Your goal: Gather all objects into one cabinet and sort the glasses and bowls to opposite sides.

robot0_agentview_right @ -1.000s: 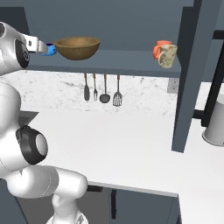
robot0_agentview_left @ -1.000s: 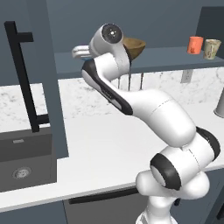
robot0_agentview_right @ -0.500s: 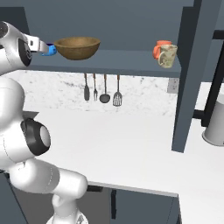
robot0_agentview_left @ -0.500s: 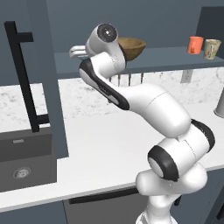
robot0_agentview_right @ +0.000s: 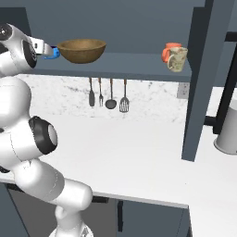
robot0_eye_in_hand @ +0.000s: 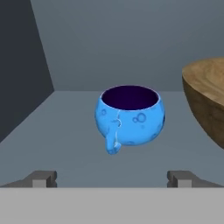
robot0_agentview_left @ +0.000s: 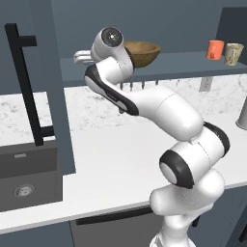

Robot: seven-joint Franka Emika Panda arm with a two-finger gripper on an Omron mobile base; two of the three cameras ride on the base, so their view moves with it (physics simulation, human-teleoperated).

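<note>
Gripper [robot0_eye_in_hand: 112, 178] spread wide, facing the blue mug [robot0_eye_in_hand: 129, 115] on the cabinet shelf [robot0_agentview_right: 115, 65]; wooden bowl [robot0_agentview_right: 81, 50] crowds its right, mug [robot0_agentview_right: 177, 59] and orange cup [robot0_agentview_right: 169, 50] stand far along

No words, labels, brand marks, numbers or signs can be read on anything here.

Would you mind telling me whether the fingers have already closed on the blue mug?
No, the fingers stand wide apart, short of the blue mug, which sits free on the shelf.
</note>
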